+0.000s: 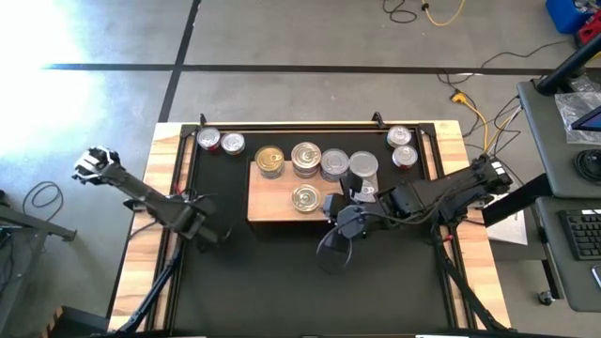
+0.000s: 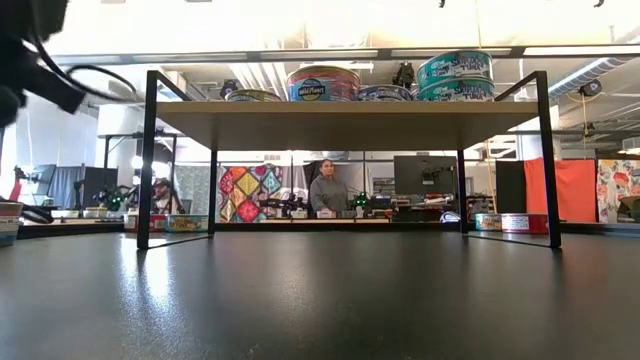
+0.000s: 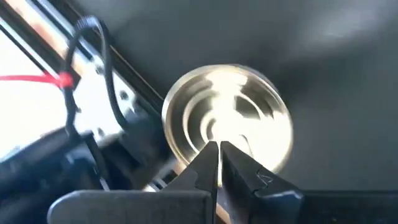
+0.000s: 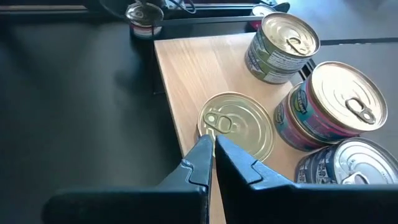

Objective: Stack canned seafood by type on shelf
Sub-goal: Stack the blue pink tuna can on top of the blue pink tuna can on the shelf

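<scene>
Tins of seafood sit in a loose row on the shelf (image 1: 272,205), a pale wooden board raised on black legs above the dark mat (image 1: 282,282) that covers the desk. Nearest the robot, the right gripper (image 4: 210,149) hangs over the shelf's front edge with its jaws clenched on nothing, their tips just above a flat gold tin (image 4: 237,126) that lies alone at the front of the board. Off to the left side of the mat, the left gripper (image 3: 219,155) hovers with its jaws pressed together and empty too; its wrist camera looks down on a shiny round tin (image 3: 227,118) close below the tips, though the overhead view does not make that tin out. Behind the gold tin stand taller tins: a green-labelled one (image 4: 283,48), a pink-and-teal stack (image 4: 333,106) and a blue-labelled one (image 4: 351,171). Farther back, two red-labelled tins (image 1: 219,141) rest on the mat at the left rear and two more (image 1: 402,145) at the right rear. Sorting appears partly done. The next move likely calls for opened jaws around a loose tin, then a lift onto its matching stack.
</scene>
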